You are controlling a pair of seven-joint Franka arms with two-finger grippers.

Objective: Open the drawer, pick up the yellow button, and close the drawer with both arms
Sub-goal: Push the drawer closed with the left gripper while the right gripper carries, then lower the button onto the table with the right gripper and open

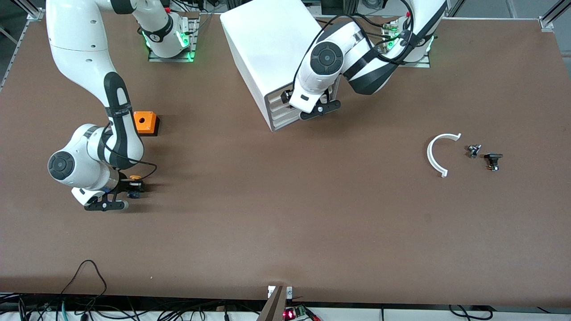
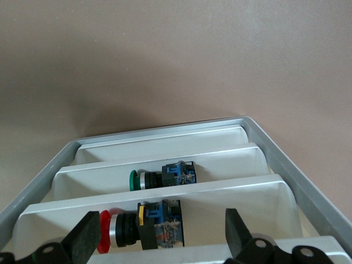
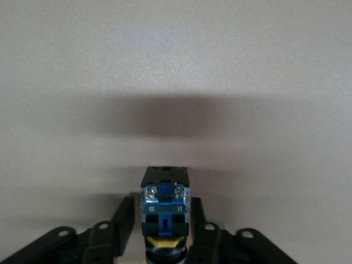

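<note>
Button [image 3: 165, 212] is lying lengthwise between the right gripper's [image 3: 164, 231] loosening fingers [image 3: 124, 215], while the left gripper's [image 2: 159, 236] spread fingers [image 2: 85, 237] are hovering over the open drawer [image 2: 311, 187].

Front cam is looking down from high across the table [image 1: 285, 214], facing my bases, taking in everything. My left wrist cam is pointing close past my left gripper [image 2: 159, 242] into the drawer cabinet [image 1: 267, 58], also visible in front view. My right wrist cam is sitting closest, framing the button [image 3: 165, 206] between my right gripper [image 3: 164, 231] fingers; front cam is sharing it.
</note>
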